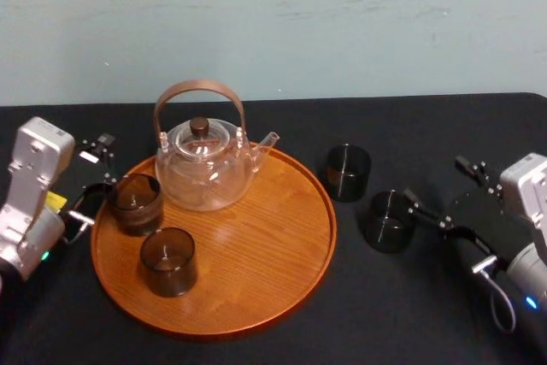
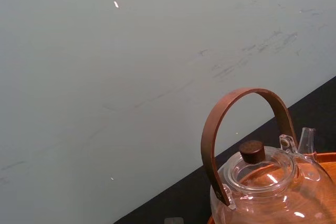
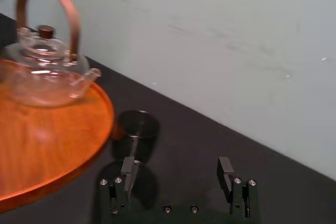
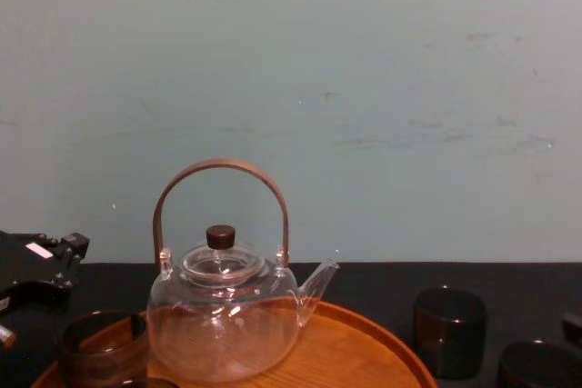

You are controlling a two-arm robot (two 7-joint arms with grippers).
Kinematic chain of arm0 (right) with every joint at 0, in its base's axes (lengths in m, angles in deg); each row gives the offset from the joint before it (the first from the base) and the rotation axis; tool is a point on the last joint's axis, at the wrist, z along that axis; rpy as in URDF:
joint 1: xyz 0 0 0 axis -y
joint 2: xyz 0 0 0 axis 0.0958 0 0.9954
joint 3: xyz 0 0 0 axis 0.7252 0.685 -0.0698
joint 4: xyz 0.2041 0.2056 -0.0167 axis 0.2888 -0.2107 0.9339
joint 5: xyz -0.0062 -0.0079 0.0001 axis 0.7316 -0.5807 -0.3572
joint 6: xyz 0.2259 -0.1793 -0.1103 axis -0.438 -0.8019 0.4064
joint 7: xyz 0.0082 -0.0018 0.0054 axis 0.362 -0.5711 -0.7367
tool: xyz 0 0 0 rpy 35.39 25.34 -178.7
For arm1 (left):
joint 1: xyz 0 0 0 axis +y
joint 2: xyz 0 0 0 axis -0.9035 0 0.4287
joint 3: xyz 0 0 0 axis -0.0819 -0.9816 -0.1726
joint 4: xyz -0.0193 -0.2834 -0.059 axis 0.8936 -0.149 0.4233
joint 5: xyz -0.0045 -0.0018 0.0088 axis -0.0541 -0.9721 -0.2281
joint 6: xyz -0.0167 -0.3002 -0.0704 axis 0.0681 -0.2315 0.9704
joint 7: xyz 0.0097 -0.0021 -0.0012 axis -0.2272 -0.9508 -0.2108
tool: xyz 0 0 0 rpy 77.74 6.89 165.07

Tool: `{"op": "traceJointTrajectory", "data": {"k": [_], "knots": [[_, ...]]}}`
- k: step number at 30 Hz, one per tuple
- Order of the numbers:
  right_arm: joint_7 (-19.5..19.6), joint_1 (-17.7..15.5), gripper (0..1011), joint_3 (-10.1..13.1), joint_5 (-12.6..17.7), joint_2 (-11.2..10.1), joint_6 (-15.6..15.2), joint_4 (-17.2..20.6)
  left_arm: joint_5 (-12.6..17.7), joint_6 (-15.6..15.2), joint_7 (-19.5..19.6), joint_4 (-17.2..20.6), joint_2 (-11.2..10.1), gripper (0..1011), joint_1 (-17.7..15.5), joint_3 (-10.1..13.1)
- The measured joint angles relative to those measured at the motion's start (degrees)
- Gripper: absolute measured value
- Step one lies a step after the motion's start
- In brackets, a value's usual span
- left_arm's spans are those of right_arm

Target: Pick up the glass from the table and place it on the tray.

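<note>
Two dark glasses stand on the black table right of the tray (image 1: pixel 291 279): a far glass (image 1: pixel 347 172) (image 4: pixel 447 332) and a near glass (image 1: pixel 390 220) (image 4: pixel 536 365). My right gripper (image 1: pixel 434 180) (image 3: pixel 176 165) is open just right of the near glass, one fingertip (image 1: pixel 411 198) at its rim. In the right wrist view a glass (image 3: pixel 137 125) sits beyond the fingers beside the tray (image 3: pixel 63 145). Two more dark glasses (image 1: pixel 134 203) (image 1: pixel 168 261) stand on the tray. My left gripper (image 1: pixel 92 179) (image 4: pixel 41 274) is shut at the tray's left edge, holding nothing.
A clear glass teapot (image 1: pixel 203 164) (image 2: pixel 268 182) (image 3: pixel 44 69) (image 4: pixel 223 315) with a brown arched handle stands at the back of the tray. A pale wall rises behind the table. Black cloth lies bare in front of the tray and between the far glass and the wall.
</note>
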Motion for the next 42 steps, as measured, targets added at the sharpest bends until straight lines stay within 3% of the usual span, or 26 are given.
{"op": "traceJointTrajectory", "data": {"k": [8, 18, 42], "knots": [[-3.0, -3.6, 1002, 0.6, 2.1, 0.2, 0.4, 2.3, 0.0, 0.0, 0.0, 0.0, 0.0, 0, 0.0, 0.0], [-6.1, -4.5, 1002, 1.7, 4.4, 1.5, -0.5, 0.8, 0.0, 0.0, 0.0, 0.0, 0.0, 0, 0.0, 0.0], [-10.1, -2.7, 1002, 2.4, 2.4, 5.2, -3.0, -4.2, 0.0, 0.0, 0.0, 0.0, 0.0, 0, 0.0, 0.0]]}}
